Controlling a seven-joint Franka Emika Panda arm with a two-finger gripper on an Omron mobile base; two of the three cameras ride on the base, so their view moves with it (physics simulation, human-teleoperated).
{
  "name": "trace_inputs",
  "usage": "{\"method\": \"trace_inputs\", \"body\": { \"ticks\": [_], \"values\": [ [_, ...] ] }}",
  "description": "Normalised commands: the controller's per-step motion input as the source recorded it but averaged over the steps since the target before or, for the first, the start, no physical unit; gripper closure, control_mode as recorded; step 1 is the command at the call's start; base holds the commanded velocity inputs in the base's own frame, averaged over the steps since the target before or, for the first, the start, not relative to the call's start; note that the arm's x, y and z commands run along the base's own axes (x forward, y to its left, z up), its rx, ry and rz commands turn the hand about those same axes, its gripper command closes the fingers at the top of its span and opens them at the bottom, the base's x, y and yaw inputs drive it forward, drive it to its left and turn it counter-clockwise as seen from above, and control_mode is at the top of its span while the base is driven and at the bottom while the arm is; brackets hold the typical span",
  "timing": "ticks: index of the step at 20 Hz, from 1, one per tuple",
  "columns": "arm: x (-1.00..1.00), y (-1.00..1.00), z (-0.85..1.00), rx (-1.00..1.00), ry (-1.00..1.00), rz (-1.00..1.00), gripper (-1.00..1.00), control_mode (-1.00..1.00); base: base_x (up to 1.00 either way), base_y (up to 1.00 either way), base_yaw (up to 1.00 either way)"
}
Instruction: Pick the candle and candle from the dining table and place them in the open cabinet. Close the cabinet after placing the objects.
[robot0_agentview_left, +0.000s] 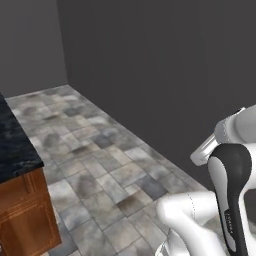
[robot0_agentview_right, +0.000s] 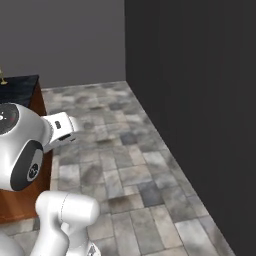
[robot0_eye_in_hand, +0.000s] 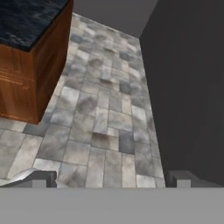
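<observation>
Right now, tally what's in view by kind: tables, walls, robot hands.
Table: 1
Walls: 2, a grey wall and a dark wall
Hand: 1, open and empty
Total: 4

The desk (robot0_agentview_left: 15, 145) is a large island with a black, white-veined marble top and reddish-brown panelled wood sides. In the left base view one corner of it juts in from the left edge, the dark slab overhanging the wood slightly, and it stands on a grey stone-tiled floor. In the right base view its top shows as a dark patch at the upper left, partly hidden behind the robot's white arm. There, at the very left edge on the marble, sits a small brass piece (robot0_agentview_right: 2, 80), too little of it showing to tell which candle holder it is. In the hand view the desk's corner fills the upper left.
</observation>
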Motion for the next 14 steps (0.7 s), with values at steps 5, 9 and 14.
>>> {"method": "trace_inputs", "body": {
  "ticks": [5, 9, 14],
  "values": [
    [0.0, 0.0, 0.0, 0.0, 0.0, 0.0, -1.0, 1.0, 0.37, -0.42, 0.25],
    [0.0, 0.0, 0.0, 0.0, 0.0, 0.0, -1.0, 1.0, 0.38, -0.41, 0.26],
    [0.0, 0.0, 0.0, 0.0, 0.0, 0.0, -1.0, 1.0, 0.39, -0.39, 0.26]
  ]
}}
